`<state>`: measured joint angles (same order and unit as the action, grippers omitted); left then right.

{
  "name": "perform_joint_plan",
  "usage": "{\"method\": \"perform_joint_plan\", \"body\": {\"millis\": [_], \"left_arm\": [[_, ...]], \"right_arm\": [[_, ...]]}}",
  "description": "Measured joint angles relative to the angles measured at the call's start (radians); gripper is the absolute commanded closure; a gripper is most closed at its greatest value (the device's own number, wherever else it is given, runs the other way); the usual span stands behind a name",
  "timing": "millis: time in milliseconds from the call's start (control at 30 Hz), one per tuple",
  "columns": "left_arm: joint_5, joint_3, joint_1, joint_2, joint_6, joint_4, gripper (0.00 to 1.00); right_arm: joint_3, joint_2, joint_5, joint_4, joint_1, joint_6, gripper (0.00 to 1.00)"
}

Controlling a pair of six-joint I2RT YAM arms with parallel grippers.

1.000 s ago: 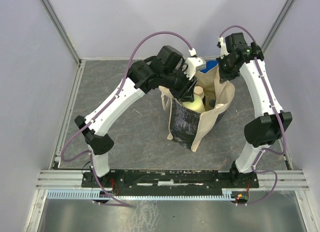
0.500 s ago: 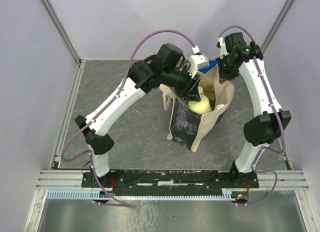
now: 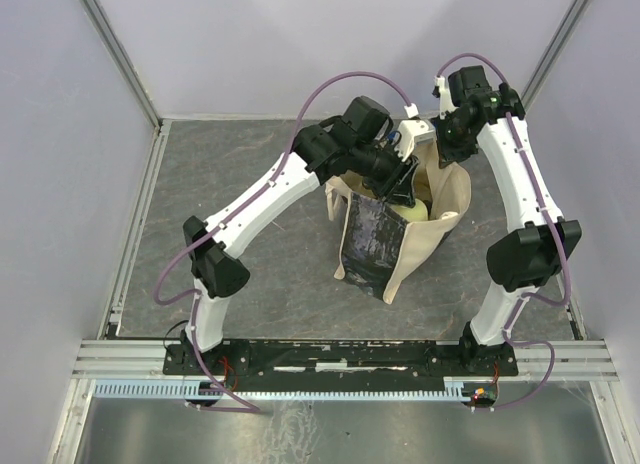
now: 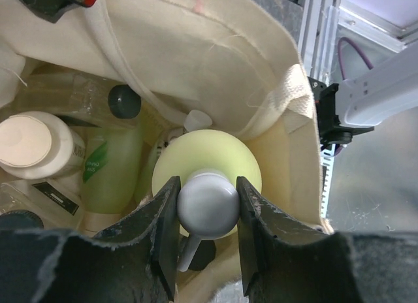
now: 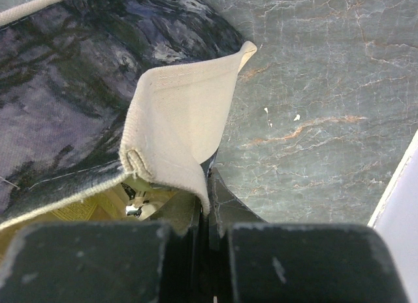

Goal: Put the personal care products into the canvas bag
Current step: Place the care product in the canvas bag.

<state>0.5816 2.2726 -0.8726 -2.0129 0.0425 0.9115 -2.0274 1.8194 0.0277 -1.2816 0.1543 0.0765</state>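
The right gripper [image 5: 204, 205] pinches the canvas bag [image 5: 176, 120] open for the left gripper [image 4: 208, 205], clamped on a yellow-green bottle [image 4: 222, 153].

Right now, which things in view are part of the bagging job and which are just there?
Job: beige canvas bag; yellow-green round bottle with pale cap, gripped by left gripper; beige jar, green bottle, dark-capped clear bottle inside the bag; right gripper pinching its rim.
Just there: grey marbled tabletop; aluminium rail.
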Motion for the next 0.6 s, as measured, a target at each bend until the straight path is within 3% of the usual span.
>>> {"method": "perform_joint_plan", "body": {"millis": [367, 600], "left_arm": [[-0.128, 0.000, -0.005, -0.050, 0.000, -0.012, 0.97], [-0.138, 0.014, -0.011, -0.083, 0.000, -0.047, 0.97]], "right_arm": [[0.000, 0.014, 0.000, -0.005, 0.000, 0.000, 1.00], [0.000, 0.016, 0.000, -0.021, 0.000, 0.000, 1.00]]}}
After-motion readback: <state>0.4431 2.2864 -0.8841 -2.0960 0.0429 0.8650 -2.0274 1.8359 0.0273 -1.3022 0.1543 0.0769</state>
